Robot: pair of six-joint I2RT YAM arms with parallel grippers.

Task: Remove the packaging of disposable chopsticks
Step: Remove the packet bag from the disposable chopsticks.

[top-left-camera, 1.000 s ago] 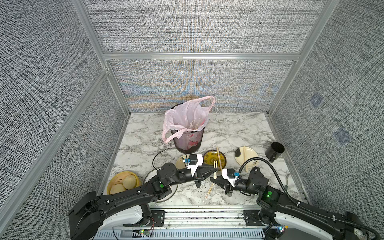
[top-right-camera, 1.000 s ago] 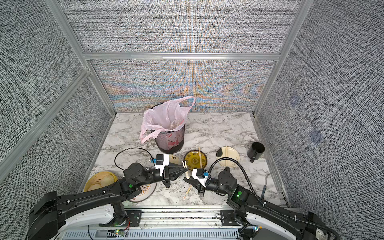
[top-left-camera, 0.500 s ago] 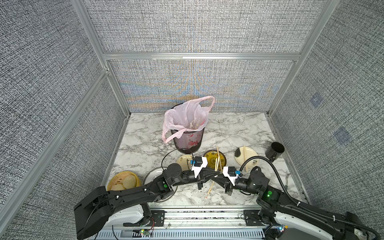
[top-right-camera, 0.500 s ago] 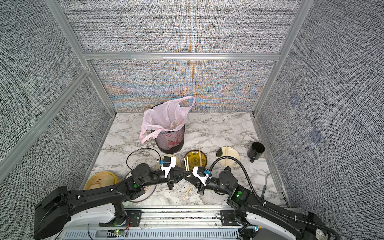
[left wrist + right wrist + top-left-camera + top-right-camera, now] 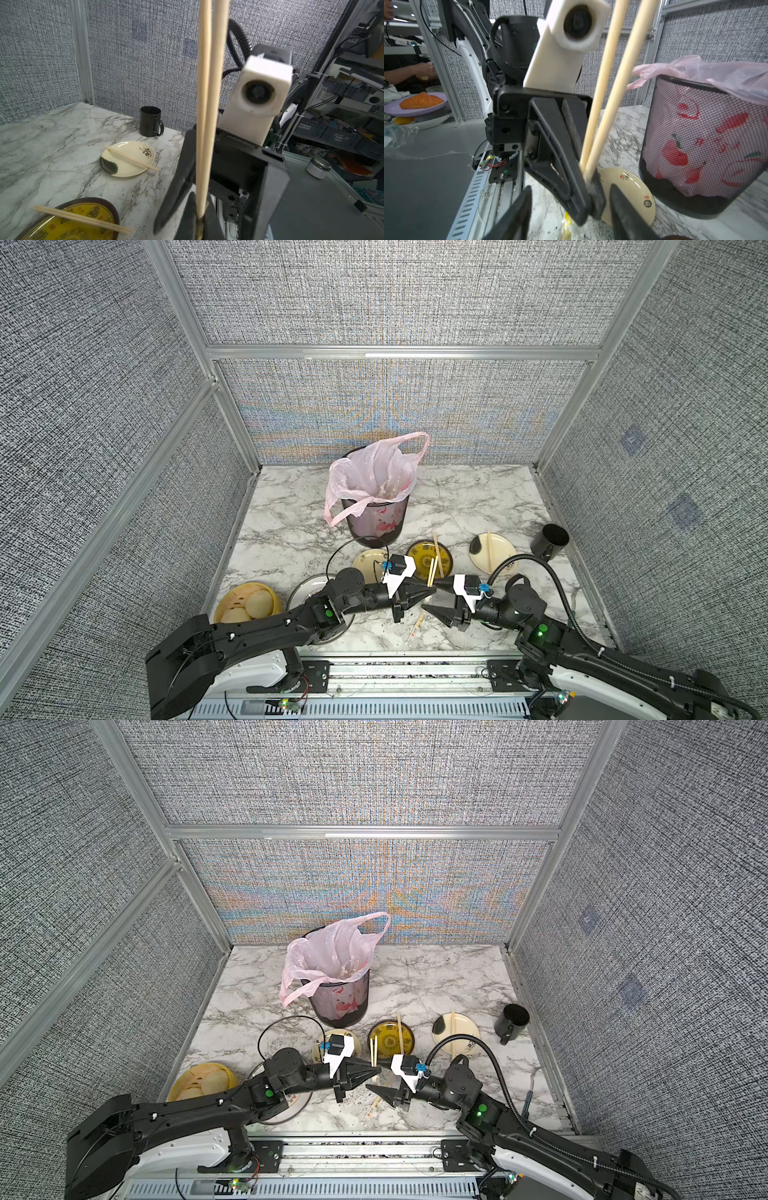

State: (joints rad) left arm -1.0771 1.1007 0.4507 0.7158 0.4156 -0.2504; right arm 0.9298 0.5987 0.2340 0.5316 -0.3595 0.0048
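The marble tabletop (image 5: 291, 531) sat inside a booth of grey woven wall panels on aluminium framing. Nearest the front rail, the two arms met tip to tip at the centre. The left gripper (image 5: 590, 214) was clamped tight on one end of a pair of disposable chopsticks (image 5: 204, 104). The pair stood nearly upright from its jaws, the two sticks touching at the grip and splaying slightly above, and looked bare along all that showed. The right gripper (image 5: 430, 596) faced it with its jaws spread wide and holding nothing; in the right wrist view the left gripper's tip sat between its two fingers. On the marble just below them lay a clear packaging sleeve (image 5: 417, 622) with orange print; whether it had sticks inside could not be told. At the left front sat a bamboo steamer (image 5: 249, 601). Just behind the grippers came a small cream dish (image 5: 365, 562) and a yellow plate (image 5: 417, 556) with loose chopsticks (image 5: 83, 218) across it. Farther right was a cream plate (image 5: 503, 551) bearing another pair (image 5: 131, 158). A black mug (image 5: 549, 541) stood beyond that plate, near the right wall. Farthest back stood a black mesh bin (image 5: 376, 522) lined with a pink plastic bag (image 5: 370, 477).
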